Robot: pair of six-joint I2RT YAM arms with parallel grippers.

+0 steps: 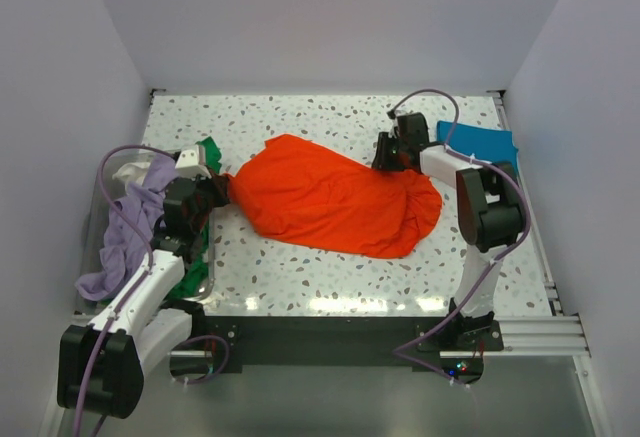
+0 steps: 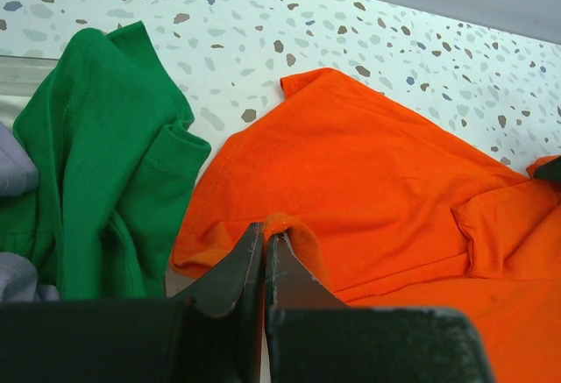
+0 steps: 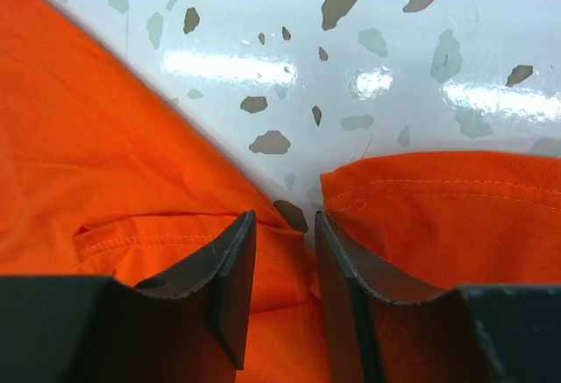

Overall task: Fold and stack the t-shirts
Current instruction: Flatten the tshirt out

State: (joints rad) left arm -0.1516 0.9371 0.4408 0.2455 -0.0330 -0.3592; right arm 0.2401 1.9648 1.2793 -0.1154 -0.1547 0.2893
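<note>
L hand [image 2: 266,238] clamped shut on left edge of orange tee [image 1: 330,197]. R hand [image 3: 285,269] jaws narrowly apart astride its right hem, no grip evident. It lies mid-table [image 1: 300,117], unfolded. Far right: teal tee [image 1: 480,140], apparently folded. Left: green tee [image 2: 96,155], lavender tee [image 1: 125,237] heaped, pending. Assessed: early stage.

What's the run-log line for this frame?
left claw: shut on orange t-shirt edge | right claw: open over its far-right edge | fold: not yet done
</note>
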